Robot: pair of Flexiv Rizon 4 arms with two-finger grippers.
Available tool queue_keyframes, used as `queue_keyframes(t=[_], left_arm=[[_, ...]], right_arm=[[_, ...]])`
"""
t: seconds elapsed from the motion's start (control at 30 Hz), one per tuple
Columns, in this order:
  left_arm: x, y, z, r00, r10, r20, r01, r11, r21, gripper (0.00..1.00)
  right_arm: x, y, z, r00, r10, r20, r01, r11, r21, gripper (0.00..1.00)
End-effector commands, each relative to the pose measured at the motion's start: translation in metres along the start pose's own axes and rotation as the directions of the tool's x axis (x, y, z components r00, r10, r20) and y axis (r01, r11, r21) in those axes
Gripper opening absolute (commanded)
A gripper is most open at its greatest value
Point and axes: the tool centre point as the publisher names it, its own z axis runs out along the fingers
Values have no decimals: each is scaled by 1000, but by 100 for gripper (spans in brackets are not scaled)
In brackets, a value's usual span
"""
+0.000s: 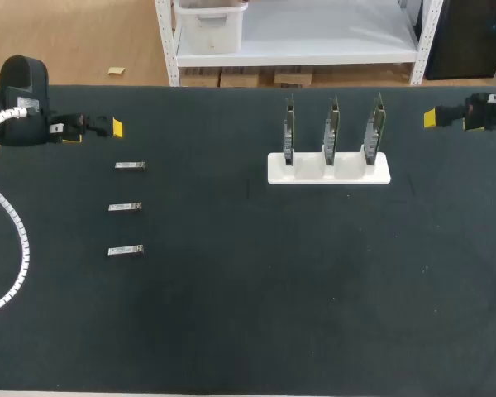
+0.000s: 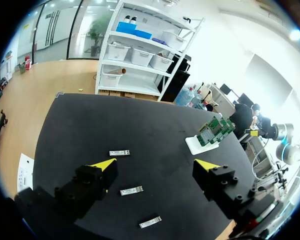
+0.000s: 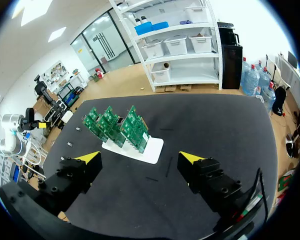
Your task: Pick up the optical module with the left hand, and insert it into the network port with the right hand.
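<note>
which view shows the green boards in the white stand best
The right wrist view: the green boards show their broad faces, close ahead. The head view shows them edge-on; the left wrist view shows them small and far.

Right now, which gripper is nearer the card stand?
Right. The right gripper is just past the right end of the card stand; the left gripper is far off on the other side, by the modules.

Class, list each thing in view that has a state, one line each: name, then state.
left hand: open, empty
right hand: open, empty
far optical module: lying flat, not held
middle optical module: lying flat, not held
near optical module: lying flat, not held
circuit boards: upright in the white stand
</note>
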Motion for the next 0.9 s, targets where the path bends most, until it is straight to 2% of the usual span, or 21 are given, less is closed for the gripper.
queue_keyframes(t=[0.03,0.67,0.7,0.77,0.83,0.87,0.9], left_arm=[[-1,-1,0,1000,-1,-4,1,1000,-6,100],[-1,-1,0,1000,-1,-4,1,1000,-6,100],[-1,-1,-1,1000,10,-12,-11,1000,-16,100],[-2,1,2,999,35,-1,-35,995,-99,100],[-6,4,4,999,52,0,-52,994,-97,100],[-9,7,5,999,49,10,-47,987,-153,100],[-11,9,7,995,93,-33,-97,987,-130,100]], right_arm=[[1,1,0,1000,1,2,-1,1000,3,100],[1,1,0,1000,1,2,-1,1000,3,100],[1,1,0,1000,1,2,-1,1000,3,100],[1,1,0,1000,1,2,-1,1000,3,100],[1,1,0,1000,1,2,-1,1000,3,100],[1,1,0,1000,1,2,-1,1000,3,100],[1,1,0,1000,1,2,-1,1000,3,100]])
